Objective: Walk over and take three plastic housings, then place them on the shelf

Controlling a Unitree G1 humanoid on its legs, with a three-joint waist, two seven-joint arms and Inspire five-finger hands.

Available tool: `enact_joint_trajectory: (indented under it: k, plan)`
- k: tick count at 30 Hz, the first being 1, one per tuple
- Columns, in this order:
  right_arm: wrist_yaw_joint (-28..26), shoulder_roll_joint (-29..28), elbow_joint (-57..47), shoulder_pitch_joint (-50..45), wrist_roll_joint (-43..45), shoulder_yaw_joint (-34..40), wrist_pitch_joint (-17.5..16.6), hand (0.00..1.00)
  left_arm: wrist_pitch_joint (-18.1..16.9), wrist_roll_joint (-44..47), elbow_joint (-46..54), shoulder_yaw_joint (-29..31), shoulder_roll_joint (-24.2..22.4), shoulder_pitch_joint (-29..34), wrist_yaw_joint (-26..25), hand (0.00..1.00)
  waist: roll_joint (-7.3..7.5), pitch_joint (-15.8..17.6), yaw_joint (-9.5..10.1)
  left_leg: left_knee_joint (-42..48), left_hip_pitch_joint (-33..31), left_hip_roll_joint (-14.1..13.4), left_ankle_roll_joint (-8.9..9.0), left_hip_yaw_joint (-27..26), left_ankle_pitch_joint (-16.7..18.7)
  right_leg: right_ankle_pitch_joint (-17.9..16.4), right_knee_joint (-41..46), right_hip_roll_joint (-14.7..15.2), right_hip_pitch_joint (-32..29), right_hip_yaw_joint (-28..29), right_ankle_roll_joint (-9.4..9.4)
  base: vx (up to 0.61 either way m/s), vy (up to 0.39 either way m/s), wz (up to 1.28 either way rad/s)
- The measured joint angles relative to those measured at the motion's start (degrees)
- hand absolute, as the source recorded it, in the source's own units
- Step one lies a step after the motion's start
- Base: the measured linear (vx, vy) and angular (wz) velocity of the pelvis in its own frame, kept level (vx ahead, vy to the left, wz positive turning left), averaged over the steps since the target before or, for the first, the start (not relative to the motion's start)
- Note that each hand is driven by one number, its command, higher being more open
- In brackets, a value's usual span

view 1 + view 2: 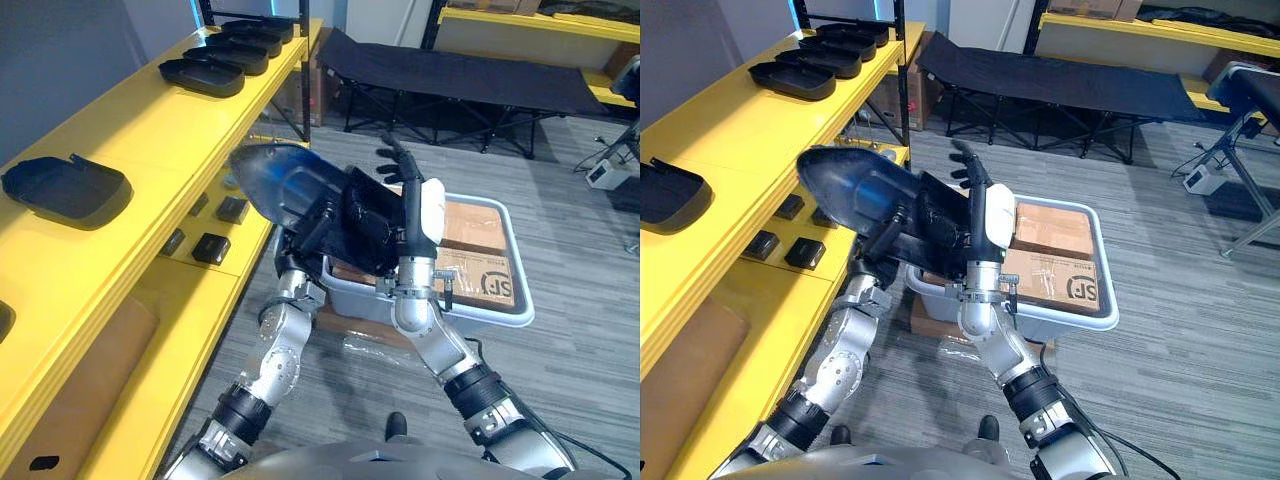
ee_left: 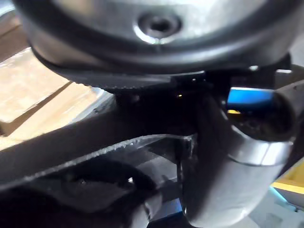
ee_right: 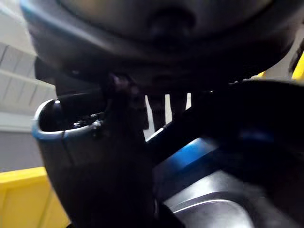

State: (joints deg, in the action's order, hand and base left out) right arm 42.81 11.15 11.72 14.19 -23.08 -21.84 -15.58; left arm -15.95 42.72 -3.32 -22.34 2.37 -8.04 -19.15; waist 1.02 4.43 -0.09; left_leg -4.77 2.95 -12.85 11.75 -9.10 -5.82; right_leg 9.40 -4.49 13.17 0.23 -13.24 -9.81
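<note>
I carry a black plastic housing [image 1: 275,175] between both hands, held up in the air beside the yellow shelf [image 1: 150,130]. My left hand [image 1: 312,222] lies against its underside with fingers stretched along it. From the other side my right hand [image 1: 405,195] presses on it, fingers straight and pointing up, white cover on its back showing. The housing's rounded end points toward the shelf edge. One housing [image 1: 65,188] rests on the shelf top at the near left, another [image 1: 200,75] farther along, and several more [image 1: 245,45] are lined up at the far end.
A grey bin [image 1: 515,305] with cardboard boxes inside stands on the floor right behind my hands. Small black parts [image 1: 212,247] lie on the lower shelf level. A black folding cot [image 1: 450,65] stands at the back, and a second yellow shelf [image 1: 1120,30] beyond it.
</note>
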Motion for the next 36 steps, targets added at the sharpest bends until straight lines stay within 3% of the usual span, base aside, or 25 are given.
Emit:
enact_joint_trajectory:
  k: [7, 15, 18, 22, 25, 31, 36]
  plan:
    - [-1.4, 0.2, -0.8, -2.2, 1.6, 1.2, 1.8, 1.0, 0.0, -17.2, 5.3, 7.7, -0.6, 0.4, -3.8, 0.0, -1.57, -1.0, -0.01, 0.0, 0.6, 0.0, 0.21, 0.0, 0.3, -0.5, 0.0, 0.0, 0.6, -0.5, 0.25, 0.0, 0.0, 0.01]
    - [-3.8, 0.2, -1.6, -2.3, 4.1, 1.1, 2.8, 1.0, 3.1, -41.0, 6.1, 9.5, 0.0, 3.7, -9.6, 0.0, -2.15, -1.3, 0.06, 0.0, 0.5, 0.0, 0.28, 0.0, 0.5, -0.5, 0.0, 0.0, 0.5, -0.5, 0.25, 0.0, 0.0, 0.0]
    - [-7.3, 0.4, -1.6, -2.3, 8.2, 0.9, 1.0, 1.0, 4.3, -47.2, 6.1, 10.0, 1.0, 3.7, -10.2, 0.0, -2.18, -1.3, 0.06, 0.0, 0.5, 0.0, 0.29, 0.0, 0.5, -0.5, 0.0, 0.0, 0.5, -0.5, 0.25, 0.0, 0.0, 0.0]
    - [-18.4, 2.1, -7.1, -4.3, 19.8, 0.8, -3.4, 1.0, 4.4, -52.4, 6.4, 9.8, 4.5, 3.7, -7.3, 0.0, -2.47, -1.5, 0.06, 0.0, 0.2, 0.0, 0.23, -0.2, 0.6, -0.5, 0.0, 0.0, 0.1, -0.4, 0.23, 0.0, 0.0, 0.0]
    - [-32.2, 6.7, -11.1, -5.3, 32.5, 1.1, -5.3, 1.0, 4.2, -52.4, 9.0, 9.0, 8.7, 3.7, -1.8, 0.0, -2.51, -1.6, -0.18, 0.0, 0.3, 0.0, 0.24, -0.4, 0.7, -0.5, 0.0, 0.0, 0.0, -0.4, 0.19, 0.0, 0.0, -0.02]
    - [-51.0, 11.3, -11.9, -8.1, 42.7, 2.6, -2.8, 1.0, 2.2, -51.4, 12.5, 7.6, 13.7, 3.0, 5.8, 0.0, -3.05, -1.9, -0.38, 0.0, 0.5, 0.0, 0.25, -0.7, 0.8, -0.5, 0.0, 0.0, 0.0, -0.2, 0.19, 0.0, 0.0, 0.0]
    - [-57.7, 14.0, -11.9, -9.7, 43.8, 4.4, 1.0, 1.0, 2.3, -49.0, 12.6, 7.6, 16.6, 2.9, 10.0, 0.0, -3.54, -2.2, -0.76, 0.0, 0.5, 0.0, 0.27, -1.2, 0.8, -0.5, 0.0, 0.0, -0.2, 0.1, 0.18, 0.0, 0.0, -0.02]
